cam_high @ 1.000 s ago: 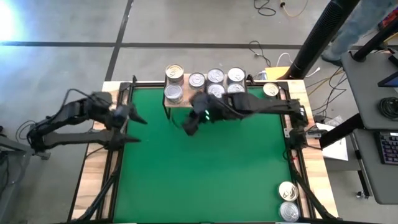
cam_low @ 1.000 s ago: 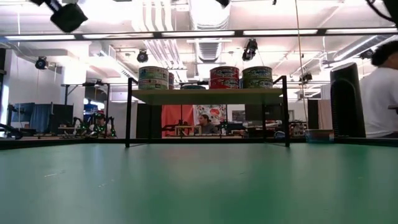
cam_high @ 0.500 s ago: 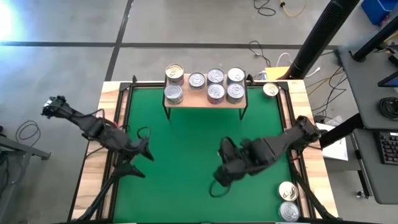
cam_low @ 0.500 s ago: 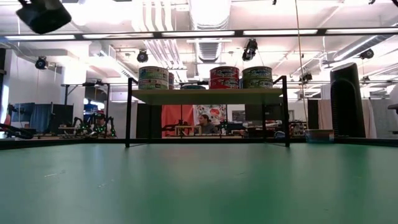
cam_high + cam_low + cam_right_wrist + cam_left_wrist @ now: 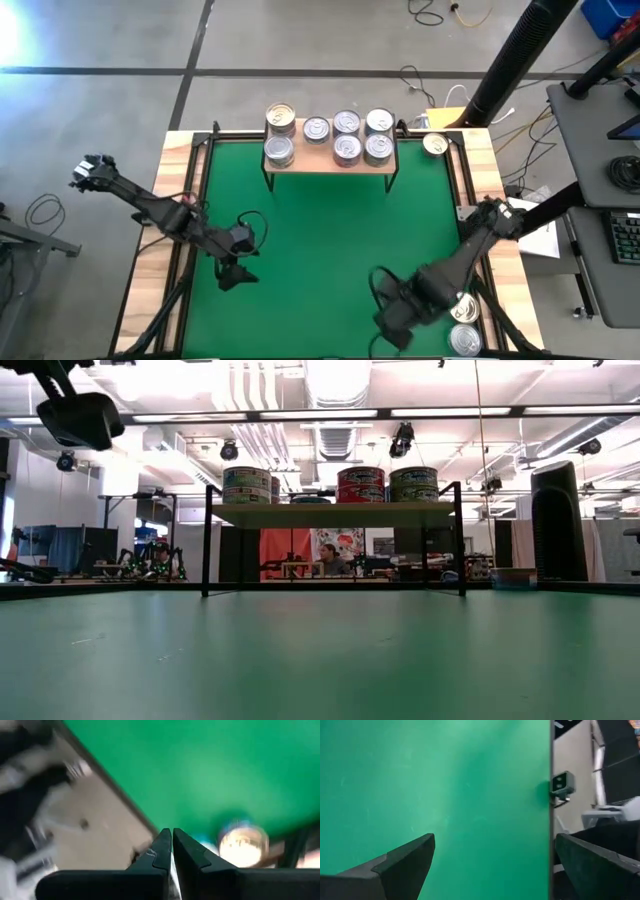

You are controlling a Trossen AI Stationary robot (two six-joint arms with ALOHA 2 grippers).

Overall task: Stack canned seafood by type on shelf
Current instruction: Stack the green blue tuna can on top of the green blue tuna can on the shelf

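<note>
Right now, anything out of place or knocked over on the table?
Nothing is tipped or spilled. The cans on the shelf stand upright in neat stacks. Three cans are not shelved: one on the green table top just right of the shelf, and two at the table's near right corner, beside the right gripper.

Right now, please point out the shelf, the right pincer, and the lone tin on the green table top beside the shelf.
shelf [image 5: 330,164]: high view, bare front strip of board.
right pincer [image 5: 171,845]: right wrist view, between the closed fingertips.
lone tin [image 5: 435,144]: high view, its shiny top.
</note>
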